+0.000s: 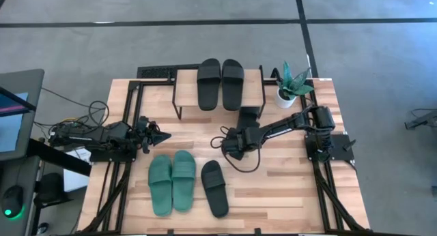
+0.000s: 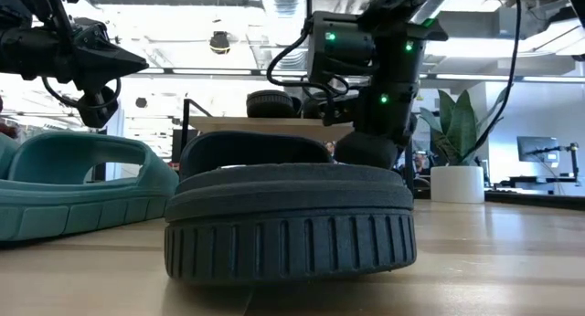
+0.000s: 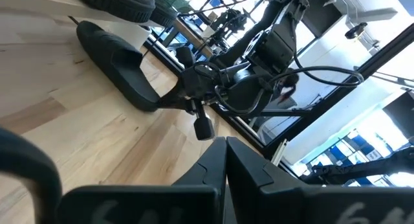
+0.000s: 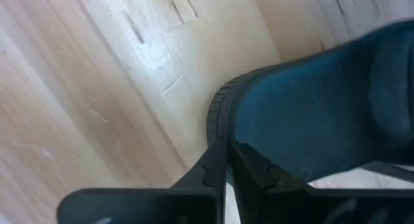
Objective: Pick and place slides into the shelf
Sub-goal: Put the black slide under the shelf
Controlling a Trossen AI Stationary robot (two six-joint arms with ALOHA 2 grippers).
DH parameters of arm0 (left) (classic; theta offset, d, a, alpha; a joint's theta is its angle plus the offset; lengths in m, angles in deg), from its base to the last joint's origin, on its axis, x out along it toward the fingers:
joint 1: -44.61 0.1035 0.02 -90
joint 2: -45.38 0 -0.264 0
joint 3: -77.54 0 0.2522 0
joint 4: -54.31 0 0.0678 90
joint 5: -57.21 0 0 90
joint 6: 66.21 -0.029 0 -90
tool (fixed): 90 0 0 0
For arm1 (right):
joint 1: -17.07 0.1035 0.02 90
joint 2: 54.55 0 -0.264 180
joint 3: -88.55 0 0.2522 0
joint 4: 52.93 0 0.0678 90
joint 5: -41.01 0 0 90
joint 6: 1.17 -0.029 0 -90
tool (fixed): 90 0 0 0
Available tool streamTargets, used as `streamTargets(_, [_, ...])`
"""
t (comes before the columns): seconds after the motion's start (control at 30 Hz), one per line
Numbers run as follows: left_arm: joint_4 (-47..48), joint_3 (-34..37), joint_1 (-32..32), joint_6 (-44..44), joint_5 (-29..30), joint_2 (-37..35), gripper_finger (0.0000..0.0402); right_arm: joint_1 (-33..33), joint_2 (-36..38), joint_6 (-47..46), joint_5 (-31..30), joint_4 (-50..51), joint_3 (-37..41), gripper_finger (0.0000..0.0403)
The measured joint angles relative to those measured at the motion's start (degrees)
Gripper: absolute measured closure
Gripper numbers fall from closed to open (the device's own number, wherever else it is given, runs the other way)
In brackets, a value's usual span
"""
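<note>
Two black slides (image 1: 220,82) lie side by side, soles down, on the shelf (image 1: 186,86) at the far middle. A green pair (image 1: 172,183) and one black slide (image 1: 214,187) lie flat on the near part of the table. Another black slide (image 3: 116,62) lies between the shelf and the table's middle, mostly hidden under my right arm in the high view. My right gripper (image 1: 231,149) is at its near end and shut on it. My left gripper (image 1: 164,136) hangs shut and level at the table's left, touching nothing. My right gripper pinches the black slide's rim (image 4: 218,120) at its near end. One finger lies over the footbed (image 4: 272,166) and the other outside the sole's edge. The fingers slant down from the table's right side. The slide lies flat on the table.
A potted plant (image 1: 292,84) stands at the far right beside the shelf. Black cables loop on the wood near my right gripper (image 1: 242,161). Bare wood lies between the shelf and the near slides, and at the table's near right.
</note>
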Motion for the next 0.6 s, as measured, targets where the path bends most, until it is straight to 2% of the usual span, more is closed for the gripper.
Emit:
streamTargets(0.27, [0.0, 0.0, 0.0, 0.0, 0.1, 0.0, 0.0401, -3.1, 0.0, 1.6, -0.1, 4.3, 0.0, 0.0395])
streamTargets(0.6, [0.0, 0.0, 0.0, 0.0, 0.7, 0.0, 0.0401, -3.4, 0.0, 1.6, -1.3, 8.1, 0.0, 0.0401])
